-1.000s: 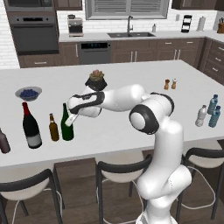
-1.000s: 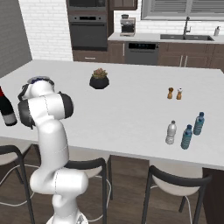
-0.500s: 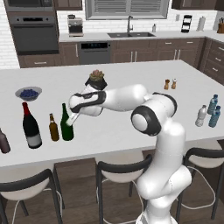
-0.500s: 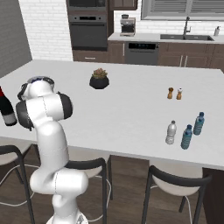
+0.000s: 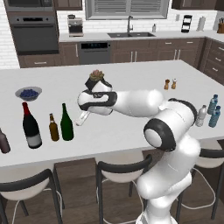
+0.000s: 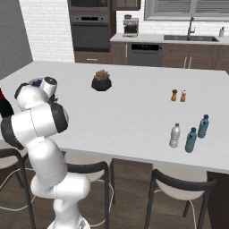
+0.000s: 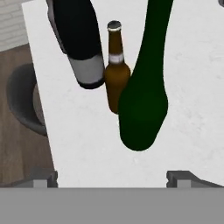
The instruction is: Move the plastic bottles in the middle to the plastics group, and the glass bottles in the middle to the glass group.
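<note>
The gripper (image 7: 111, 177) is hanging spread wide and empty beside the green wine bottle (image 5: 66, 123), standing near the island's (image 5: 131, 131) front edge, touching nothing. Glass: heavy, rigid, slippery, breakable; gripping the wide body looks safest.

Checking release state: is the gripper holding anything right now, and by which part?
Nothing is held. The gripper is open and stands apart from the green wine bottle, which stands free on the counter beside the amber beer bottle.
</note>
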